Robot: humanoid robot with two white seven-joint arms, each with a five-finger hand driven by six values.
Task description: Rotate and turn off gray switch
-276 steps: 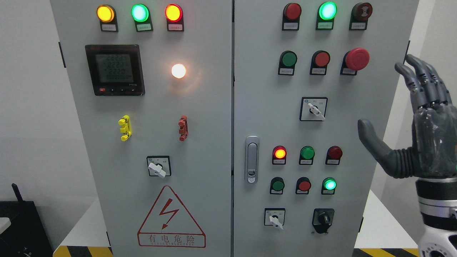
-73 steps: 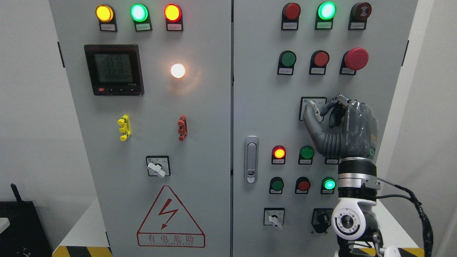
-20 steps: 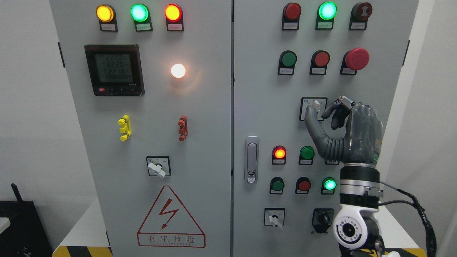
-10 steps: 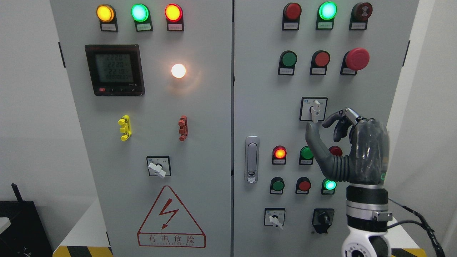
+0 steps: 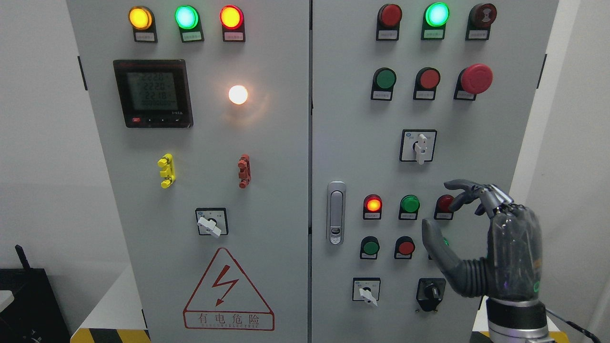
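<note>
Three white rotary switches (image 5: 419,146), one black knob (image 5: 431,291), one meter (image 5: 153,93), one door handle (image 5: 336,212), one robot hand (image 5: 481,243).

The dark grey, fingered right hand (image 5: 481,238) is covering most of a lit green round lamp (image 5: 445,242) low on the pale grey metal cabinet (image 5: 333,143), and its wrist is running off the bottom edge. The small white labels (image 5: 381,95) under the buttons are reading too small to make out. The black box (image 5: 28,305) at lower left is getting cropped by the frame.
</note>
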